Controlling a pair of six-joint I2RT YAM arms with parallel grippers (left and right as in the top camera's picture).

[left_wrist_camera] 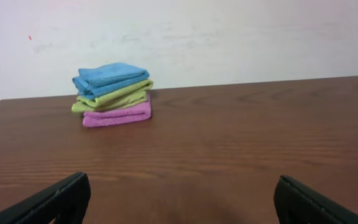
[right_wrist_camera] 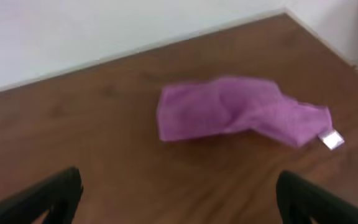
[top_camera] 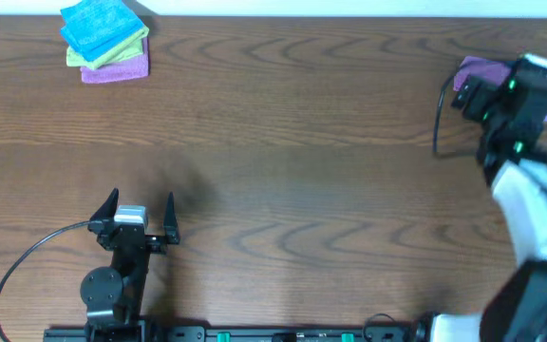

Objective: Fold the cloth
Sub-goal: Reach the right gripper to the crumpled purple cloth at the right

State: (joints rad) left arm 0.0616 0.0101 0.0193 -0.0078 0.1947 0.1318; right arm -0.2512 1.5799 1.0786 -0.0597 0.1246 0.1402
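Note:
The lilac-purple cloth (right_wrist_camera: pixel 241 114) lies crumpled on the table near the far right corner, its white tag (right_wrist_camera: pixel 332 139) at its right end. In the overhead view the cloth (top_camera: pixel 478 69) is mostly hidden under my right arm. My right gripper (right_wrist_camera: pixel 179 199) is open and empty, hovering just short of the cloth; in the overhead view its fingers are hidden by the wrist. My left gripper (top_camera: pixel 141 213) is open and empty at the front left, far from the cloth, and its jaws (left_wrist_camera: pixel 180 202) are spread over bare wood.
A stack of folded cloths, blue on yellow-green on pink-purple (top_camera: pixel 107 40), sits at the far left corner and shows in the left wrist view (left_wrist_camera: pixel 112 93). The table's far edge (right_wrist_camera: pixel 135 46) meets a white wall close behind the cloth.

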